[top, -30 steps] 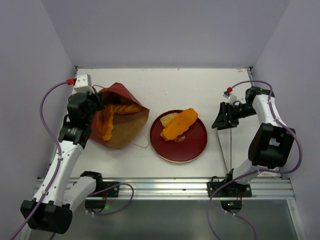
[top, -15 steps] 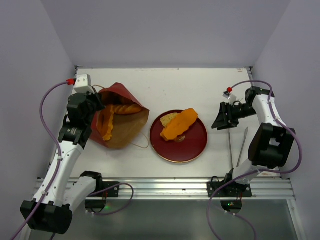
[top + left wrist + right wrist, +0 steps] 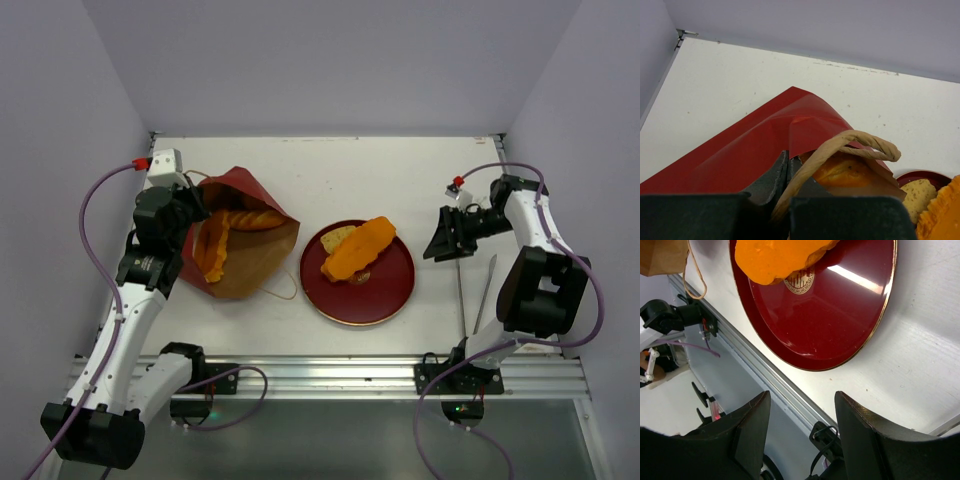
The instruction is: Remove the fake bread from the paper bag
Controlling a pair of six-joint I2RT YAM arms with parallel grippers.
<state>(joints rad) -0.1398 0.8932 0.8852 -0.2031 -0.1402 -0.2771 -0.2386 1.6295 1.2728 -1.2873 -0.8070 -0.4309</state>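
Left of the plate (image 3: 385,295), the left jaws clench the paper bag (image 3: 262,262) by its rim, bread (image 3: 210,250) inside; right of it, the right jaws hang released.

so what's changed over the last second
Hardly anything. The right arm stayed still, and thin grey lines beside it on the white table shifted, probably shadow. The right gripper stays open, holding nothing, near the round red plate. The left gripper stays shut on the red-and-brown paper bag. The orange toy bread is unmoved.
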